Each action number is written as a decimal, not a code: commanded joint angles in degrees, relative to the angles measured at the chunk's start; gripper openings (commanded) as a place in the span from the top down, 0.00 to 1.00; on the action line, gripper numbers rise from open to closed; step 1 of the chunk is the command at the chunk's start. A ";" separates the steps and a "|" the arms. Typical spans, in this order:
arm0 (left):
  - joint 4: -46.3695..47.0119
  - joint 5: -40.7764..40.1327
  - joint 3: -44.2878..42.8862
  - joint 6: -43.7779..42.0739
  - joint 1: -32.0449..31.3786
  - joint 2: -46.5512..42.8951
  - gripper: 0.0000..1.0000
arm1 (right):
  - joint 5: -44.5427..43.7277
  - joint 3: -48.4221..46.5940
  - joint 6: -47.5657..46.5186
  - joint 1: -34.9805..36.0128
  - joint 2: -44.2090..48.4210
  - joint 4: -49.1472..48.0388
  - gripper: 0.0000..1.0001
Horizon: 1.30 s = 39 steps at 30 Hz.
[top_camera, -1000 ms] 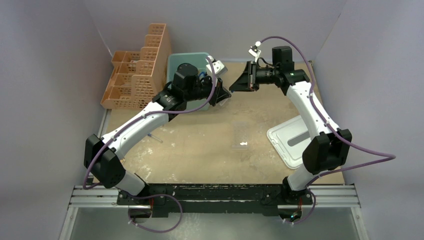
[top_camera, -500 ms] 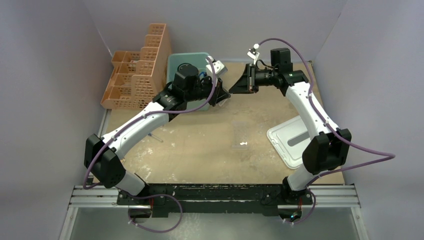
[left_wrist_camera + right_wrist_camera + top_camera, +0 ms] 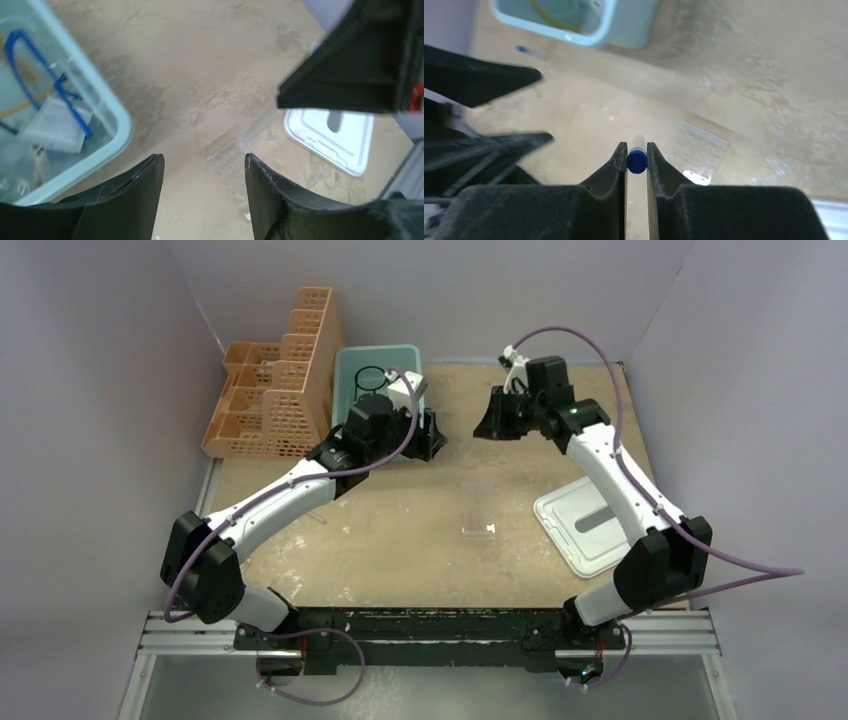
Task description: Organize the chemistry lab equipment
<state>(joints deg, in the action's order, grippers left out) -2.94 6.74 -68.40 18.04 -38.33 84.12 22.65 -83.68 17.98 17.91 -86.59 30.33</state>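
Observation:
A clear blue-capped tube is clamped between the fingers of my right gripper, which is shut on it above the back middle of the table. Facing it from the left, my left gripper stands open and empty beside the teal bin. The bin holds blue-framed goggles, a black wire ring and an amber hose. The clear tube rack lies flat mid-table, also visible in both wrist views. Another blue-capped tube lies on the table front-left of the bin.
An orange lattice basket rack stands at the back left against the bin. A white lid lies at the right, by my right arm's elbow. Grey walls close in the back and both sides.
My left gripper has opened and drawn back left toward the bin, away from the right gripper. The right gripper has shifted slightly and keeps hold of the tube.

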 commanded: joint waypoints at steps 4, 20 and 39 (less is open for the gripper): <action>-2.54 -25.06 4.96 15.35 2.05 -6.36 0.39 | -28.51 10.73 -4.14 9.29 5.08 -7.00 0.94; -7.15 -36.84 10.59 30.26 4.28 -10.61 0.40 | -40.01 26.92 -4.82 20.68 6.43 -27.59 0.96; -1.10 -31.42 11.19 31.62 5.43 -7.92 0.40 | -41.15 32.35 -3.23 21.40 3.62 -30.06 0.98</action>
<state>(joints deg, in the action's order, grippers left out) -7.44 -25.19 -55.83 48.97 -33.41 75.99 -17.30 -52.62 14.13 39.00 -82.52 3.29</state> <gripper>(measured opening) 0.600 0.155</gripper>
